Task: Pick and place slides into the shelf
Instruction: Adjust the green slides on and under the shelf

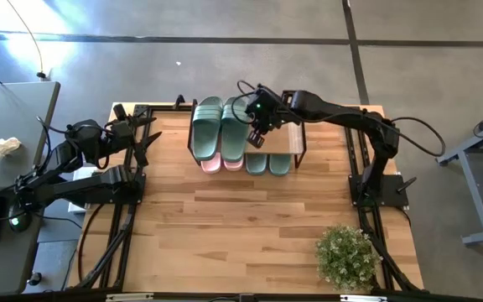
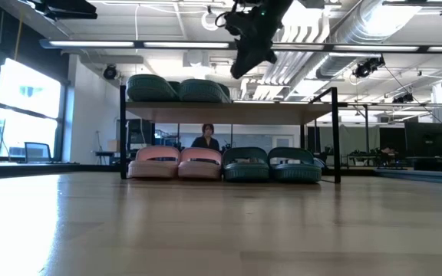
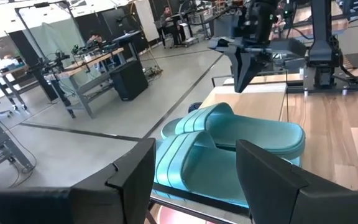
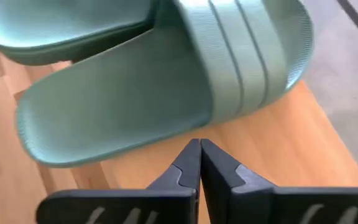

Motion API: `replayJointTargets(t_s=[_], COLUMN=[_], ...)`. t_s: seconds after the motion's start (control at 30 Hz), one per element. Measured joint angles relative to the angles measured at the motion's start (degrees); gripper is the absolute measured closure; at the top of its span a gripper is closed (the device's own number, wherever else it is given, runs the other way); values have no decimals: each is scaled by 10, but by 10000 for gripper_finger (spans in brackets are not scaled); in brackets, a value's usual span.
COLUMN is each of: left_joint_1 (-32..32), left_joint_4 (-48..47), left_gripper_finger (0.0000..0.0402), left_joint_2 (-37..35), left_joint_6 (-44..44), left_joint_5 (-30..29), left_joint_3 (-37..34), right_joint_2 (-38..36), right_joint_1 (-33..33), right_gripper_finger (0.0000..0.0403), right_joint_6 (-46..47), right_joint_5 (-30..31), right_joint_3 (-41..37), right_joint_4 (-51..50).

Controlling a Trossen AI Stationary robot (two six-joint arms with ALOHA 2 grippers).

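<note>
High: right gripper (image 1: pixel 257 127) over the shelf (image 1: pixel 296 144) top, green slides (image 1: pixel 208 127) just beside it (left arm well off).
Low: it hangs clear above them.
Right wrist: fingers together, empty; nearest slide (image 4: pixel 160 81) ahead, long axis crosswise.

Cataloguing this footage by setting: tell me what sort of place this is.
Probably an industrial lab or workshop: exposed ceiling ducts, a polished concrete floor, and rows of workbenches behind the table.
</note>
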Motion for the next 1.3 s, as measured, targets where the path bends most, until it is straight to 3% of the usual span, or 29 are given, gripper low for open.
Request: replayJointTargets(t_s=[0.3, 0.47, 0.87, 1.3], left_joint_1=[0, 0, 0, 0], left_joint_4=[0, 0, 0, 0], left_gripper_finger=[197, 197, 197, 197], left_joint_2=[0, 0, 0, 0], left_joint_6=[10, 10, 10, 10], left_joint_5=[-2, -3, -4, -4], left_joint_3=[0, 0, 0, 0], right_joint_2=[37, 46, 50, 22], right_joint_1=[-9, -8, -20, -16], right_gripper_finger=[403, 403, 403, 403], right_joint_6=[-9, -13, -10, 5], right_joint_5=[-28, -3, -7, 37], right_joint_3=[0, 0, 0, 0], right_joint_4=[-14, 16, 40, 9])
